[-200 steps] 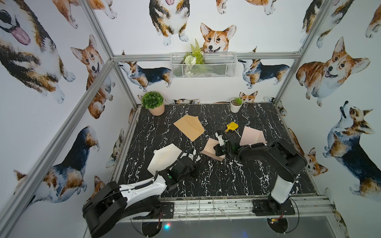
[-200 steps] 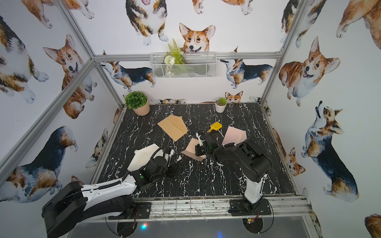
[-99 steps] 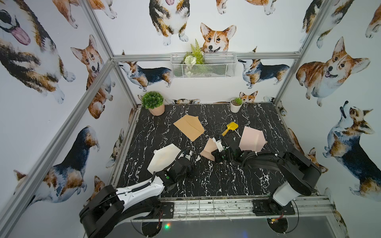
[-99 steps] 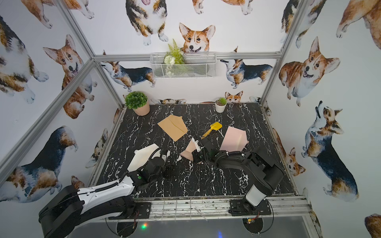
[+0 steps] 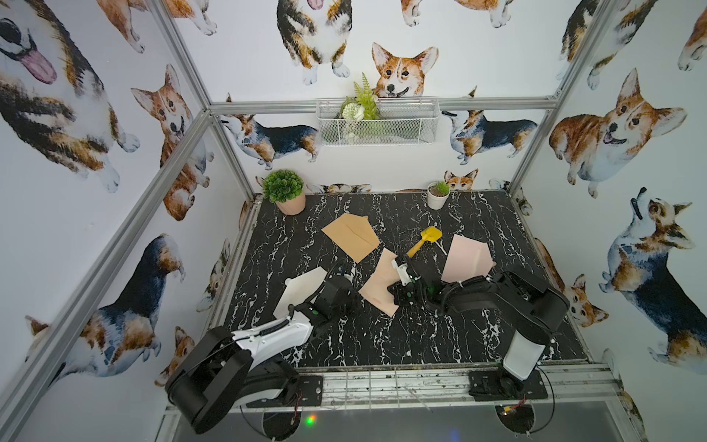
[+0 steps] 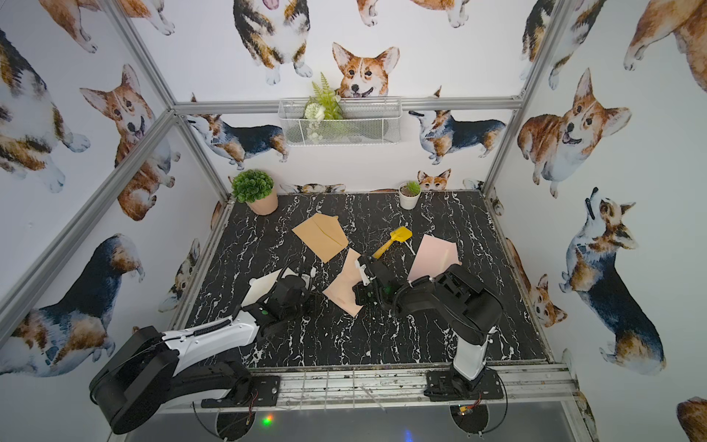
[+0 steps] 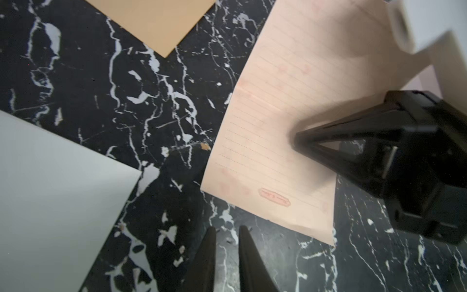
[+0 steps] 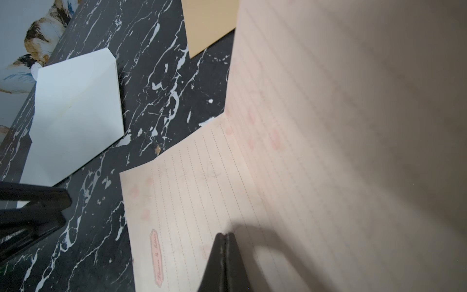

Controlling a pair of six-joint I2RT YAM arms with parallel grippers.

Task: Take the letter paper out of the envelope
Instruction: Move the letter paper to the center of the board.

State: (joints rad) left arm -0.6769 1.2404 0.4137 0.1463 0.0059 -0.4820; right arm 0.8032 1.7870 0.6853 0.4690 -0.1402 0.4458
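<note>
The pink lined letter paper [image 5: 377, 287] [image 6: 342, 287] lies on the black marble table, outside the pink envelope [image 5: 468, 260] [image 6: 436, 258] to its right. It has a crease, and its far half stands up off the table [image 8: 353, 101]. My right gripper [image 8: 225, 234] is shut, with its tips down on the flat half of the paper [image 7: 290, 101]; no paper shows between the jaws. My left gripper [image 7: 226, 228] stands narrowly open over bare table just off the paper's near edge, with nothing between its fingers.
A white envelope [image 5: 302, 287] [image 8: 78, 113] lies left of the left gripper. A tan envelope [image 5: 350, 235] lies behind the paper, with a yellow scoop [image 5: 426, 239] to its right. Two potted plants [image 5: 285, 191] [image 5: 438, 193] stand along the back edge.
The right gripper has moved toward the front left over the letter paper, which now lies more spread out. The left arm has moved a little way.
</note>
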